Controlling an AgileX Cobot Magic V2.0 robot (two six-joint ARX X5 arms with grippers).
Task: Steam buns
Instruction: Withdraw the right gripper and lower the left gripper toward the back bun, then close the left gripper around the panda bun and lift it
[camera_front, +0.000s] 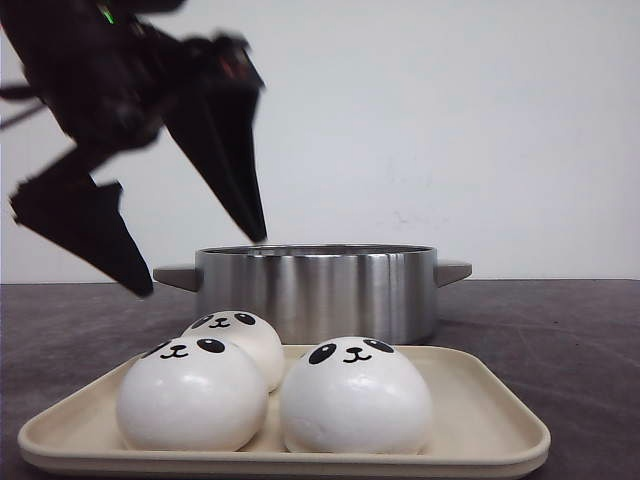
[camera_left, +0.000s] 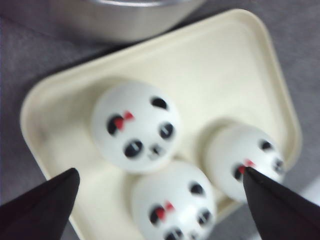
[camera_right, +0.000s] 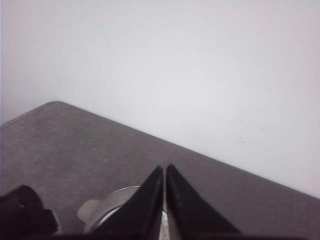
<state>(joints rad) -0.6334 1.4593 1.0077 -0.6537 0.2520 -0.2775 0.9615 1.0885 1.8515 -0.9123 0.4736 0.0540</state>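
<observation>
Three white panda-faced buns rest on a beige tray (camera_front: 480, 420): one front left (camera_front: 190, 395), one front right (camera_front: 355, 395), one behind them (camera_front: 240, 335). The left wrist view looks down on the same buns (camera_left: 136, 125), (camera_left: 172, 205), (camera_left: 240, 155) on the tray (camera_left: 220, 65). My left gripper (camera_front: 197, 262) hangs open above the tray's left part, in front of the pot, with nothing between its fingers (camera_left: 42, 205). My right gripper (camera_right: 165, 167) is shut and empty, held high over the pot; it does not show in the front view.
A steel pot (camera_front: 315, 290) with two side handles stands just behind the tray on the dark grey table; its rim appears below the right gripper (camera_right: 107, 207). A white wall rises behind the table. The tray reaches nearly to the front edge.
</observation>
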